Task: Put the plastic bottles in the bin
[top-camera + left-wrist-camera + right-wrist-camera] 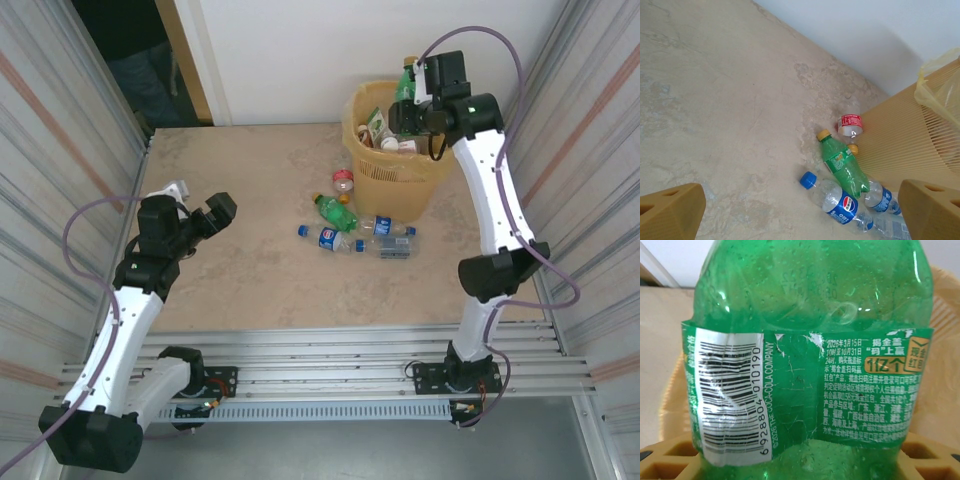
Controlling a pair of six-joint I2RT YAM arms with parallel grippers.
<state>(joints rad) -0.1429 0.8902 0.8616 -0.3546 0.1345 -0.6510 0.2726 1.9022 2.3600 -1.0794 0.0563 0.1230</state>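
R gripper (410, 100) clamps a green bottle (805, 330) right over the bin (365, 178): drop step. Next, prob: release so it falls in. L gripper (200, 202) gapes wide, empty. Approx 5 bottles (338, 211) lie on table (250, 180) beside bin.

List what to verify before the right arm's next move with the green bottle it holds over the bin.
1. Grip: right tool shut on the held green bottle: ok.
2. Position: held green bottle above the mouth of the bin, near its far rim: ok.
3. Room left inside the bin: cannot tell; bottles already lie in it.
4. Other arm: left tool open, well away from the bin: ok.
5. Every bottle binned: not ok; the floor green bottle, Pepsi bottle and red-labelled bottle lie beside the bin.
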